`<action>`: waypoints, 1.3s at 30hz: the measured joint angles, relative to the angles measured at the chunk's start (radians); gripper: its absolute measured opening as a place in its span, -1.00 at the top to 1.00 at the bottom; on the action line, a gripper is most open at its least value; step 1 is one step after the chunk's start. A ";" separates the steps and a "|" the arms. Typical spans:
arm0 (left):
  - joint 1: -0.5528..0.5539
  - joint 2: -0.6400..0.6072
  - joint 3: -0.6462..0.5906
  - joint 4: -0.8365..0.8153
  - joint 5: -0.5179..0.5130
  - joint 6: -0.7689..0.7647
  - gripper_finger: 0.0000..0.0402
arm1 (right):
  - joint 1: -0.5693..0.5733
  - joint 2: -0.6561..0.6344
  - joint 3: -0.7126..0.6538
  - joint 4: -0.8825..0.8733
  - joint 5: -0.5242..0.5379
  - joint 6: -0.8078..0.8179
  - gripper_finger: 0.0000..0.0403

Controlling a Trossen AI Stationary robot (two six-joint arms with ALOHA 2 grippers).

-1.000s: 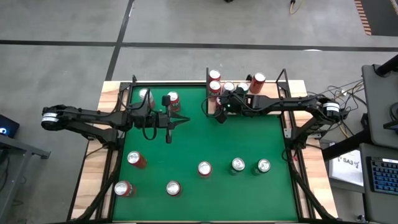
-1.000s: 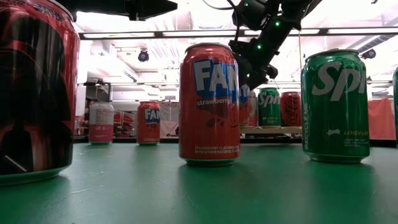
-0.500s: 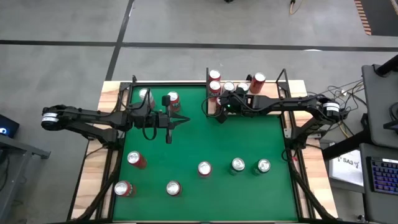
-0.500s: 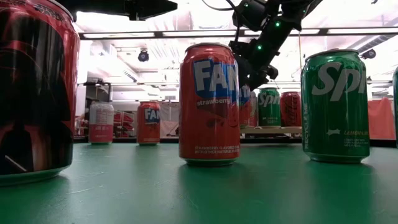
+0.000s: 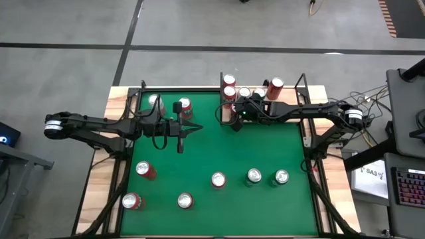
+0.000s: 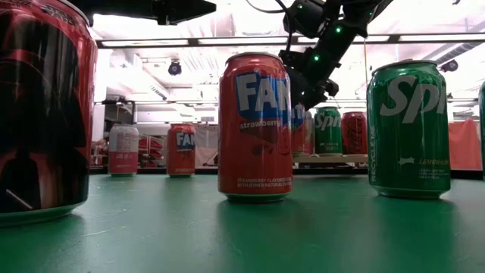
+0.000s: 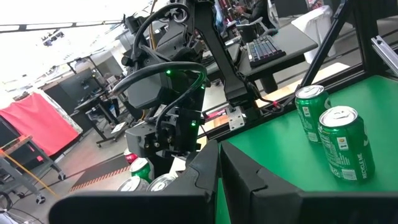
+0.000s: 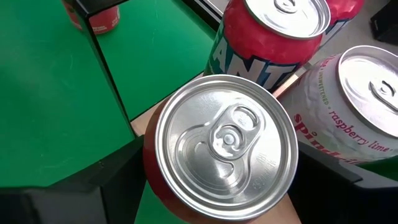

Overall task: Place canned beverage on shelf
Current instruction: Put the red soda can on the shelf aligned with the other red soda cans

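The right hand (image 5: 234, 120) pinches a red can (image 8: 224, 146) at the front corner of the shelf (image 5: 285, 92), beside the cans already standing there. The left hand (image 5: 192, 127), fingers pressed together, hangs over the green desk (image 5: 212, 149), well apart from the shelf.

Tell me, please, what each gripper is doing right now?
Left gripper: shut, holding nothing, above the green tabletop.
Right gripper: part open around the red can, at the shelf edge.
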 joint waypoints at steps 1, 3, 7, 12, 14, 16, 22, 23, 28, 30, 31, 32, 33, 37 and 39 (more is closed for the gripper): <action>0.000 0.000 0.000 0.000 0.000 0.000 1.00 | 0.000 0.000 0.000 0.000 0.000 -0.001 -0.54; 0.000 0.000 0.000 0.000 0.000 0.000 1.00 | 0.000 0.000 0.000 0.000 0.000 -0.002 -0.58; 0.000 0.000 0.000 0.000 0.000 0.000 1.00 | 0.000 0.000 0.000 0.000 0.000 -0.002 -0.63; 0.000 0.000 0.000 0.000 0.000 0.000 1.00 | 0.000 0.000 0.000 0.000 0.000 -0.001 -0.63; 0.000 0.000 0.000 0.000 0.000 0.000 1.00 | 0.000 0.000 0.000 0.000 0.000 0.000 -0.63; 0.000 0.000 0.000 0.000 0.000 0.000 1.00 | 0.000 0.000 0.000 0.000 0.000 0.000 -0.65; 0.000 0.000 0.000 0.000 0.000 0.000 1.00 | 0.000 0.000 0.000 0.007 0.006 0.001 -0.69; 0.000 0.000 0.000 0.000 0.000 0.000 1.00 | 0.000 0.000 0.000 0.007 0.007 0.001 -0.70; 0.000 0.000 0.000 0.000 0.000 0.000 1.00 | 0.000 0.000 0.000 0.004 0.011 0.001 -0.70; 0.000 0.000 0.000 0.000 0.000 0.000 1.00 | 0.000 0.000 0.000 0.004 0.015 0.002 -0.70; 0.000 0.000 0.000 0.000 0.000 0.000 1.00 | 0.000 0.000 0.000 0.003 0.027 0.003 -0.70; 0.000 0.000 0.000 0.000 0.000 0.000 1.00 | 0.000 0.000 0.000 0.002 0.043 0.006 -0.69; 0.000 0.000 0.000 0.000 0.000 0.000 1.00 | 0.000 0.000 0.000 0.001 0.059 0.005 -0.69; 0.000 0.000 0.000 0.000 0.000 0.000 1.00 | 0.000 0.000 0.000 0.008 0.084 -0.011 -0.67; 0.000 0.000 0.000 0.000 0.000 0.000 1.00 | 0.000 0.000 0.000 0.008 0.087 -0.018 -0.66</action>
